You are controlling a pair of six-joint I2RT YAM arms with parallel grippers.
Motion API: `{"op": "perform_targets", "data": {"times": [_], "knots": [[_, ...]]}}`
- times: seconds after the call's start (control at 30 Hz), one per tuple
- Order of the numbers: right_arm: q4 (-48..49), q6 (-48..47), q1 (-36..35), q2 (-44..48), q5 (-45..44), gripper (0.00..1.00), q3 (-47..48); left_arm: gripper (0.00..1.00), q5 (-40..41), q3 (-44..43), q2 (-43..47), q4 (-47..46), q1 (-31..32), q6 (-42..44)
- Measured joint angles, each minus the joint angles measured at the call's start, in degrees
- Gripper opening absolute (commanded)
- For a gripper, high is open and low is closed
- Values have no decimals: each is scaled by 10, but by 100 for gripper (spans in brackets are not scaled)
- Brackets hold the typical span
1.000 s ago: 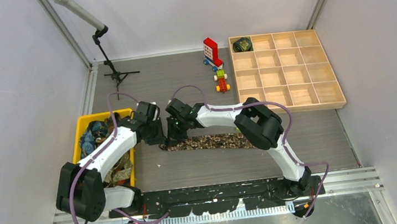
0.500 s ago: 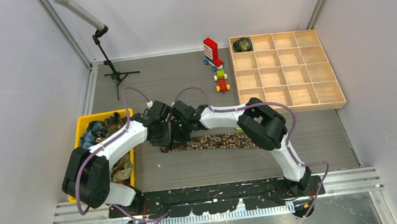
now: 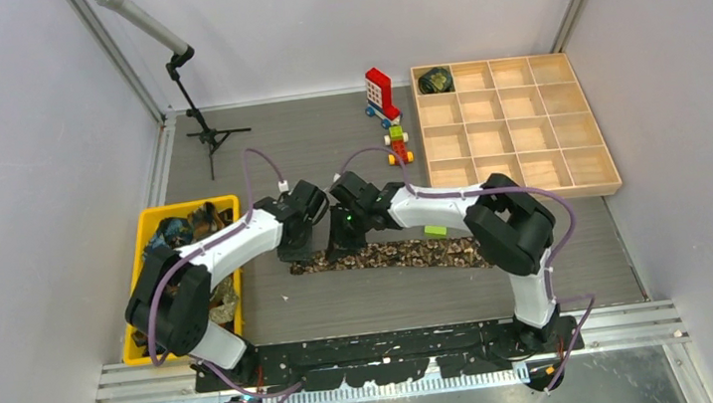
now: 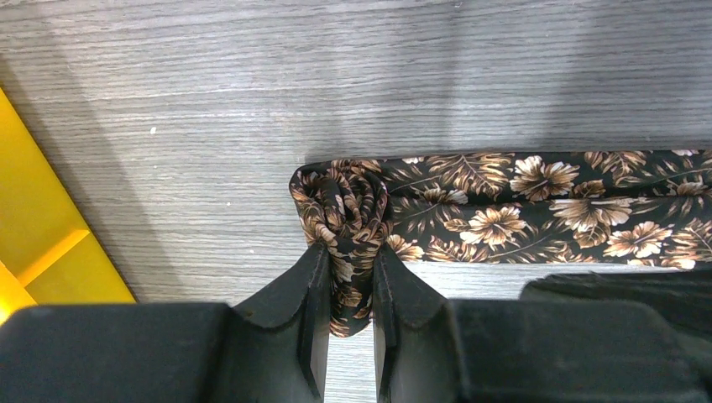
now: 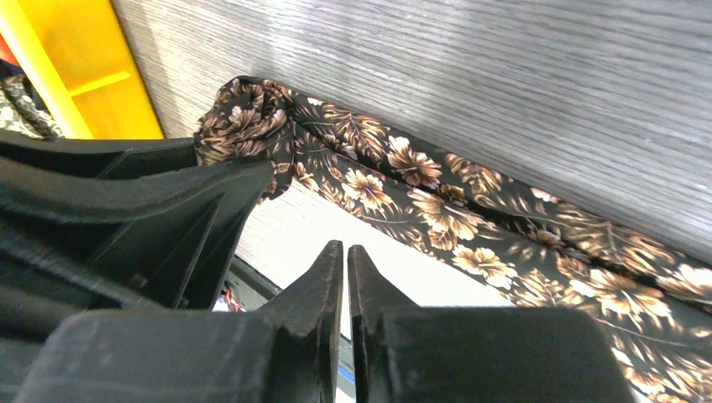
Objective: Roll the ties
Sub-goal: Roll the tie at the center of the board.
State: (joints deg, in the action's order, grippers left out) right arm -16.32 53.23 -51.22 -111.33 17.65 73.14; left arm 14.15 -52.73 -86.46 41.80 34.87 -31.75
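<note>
"Slipping is my worry. The left jaws pinch only the near part of the small coil (image 4: 344, 201) at the end of the floral tie (image 4: 537, 197), so a careless turn could let the coil spring loose or roll askew."

"How wide are they?"

"Nearly together, clamped on the coil's fabric. The right jaws are pressed together with nothing between them, just over the flat length beside the coil. I can't tell whether they touch it."

"And the tie itself?"

"Flat along the bench (image 3: 305, 132), with the coiled end near the yellow bin (image 3: 149, 219) of loose ties (image 3: 181, 230) and the rest running rightward. One rolled bundle (image 3: 436, 80) sits in the far-left corner compartment of the wooden tray (image 3: 488, 61)."
</note>
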Motion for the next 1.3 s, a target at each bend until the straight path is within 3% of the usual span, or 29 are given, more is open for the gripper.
{"op": "perform_targets", "data": {"times": [0.27, 0.6, 1.07, 1.3], "knots": [[0, -2, 8, 37, -13, 11, -44, 1, 28, -28, -40, 21, 27, -16], [1, -1, 12, 56, -30, 11, -82, 29, 43, -41, -59, 28, 49, -26], [14, 1, 16, 57, -31, 11, -84, 43, 31, -48, -59, 30, 57, -28], [17, 5, 19, 57, -32, 12, -84, 45, 15, -60, -59, 41, 58, -30]]}}
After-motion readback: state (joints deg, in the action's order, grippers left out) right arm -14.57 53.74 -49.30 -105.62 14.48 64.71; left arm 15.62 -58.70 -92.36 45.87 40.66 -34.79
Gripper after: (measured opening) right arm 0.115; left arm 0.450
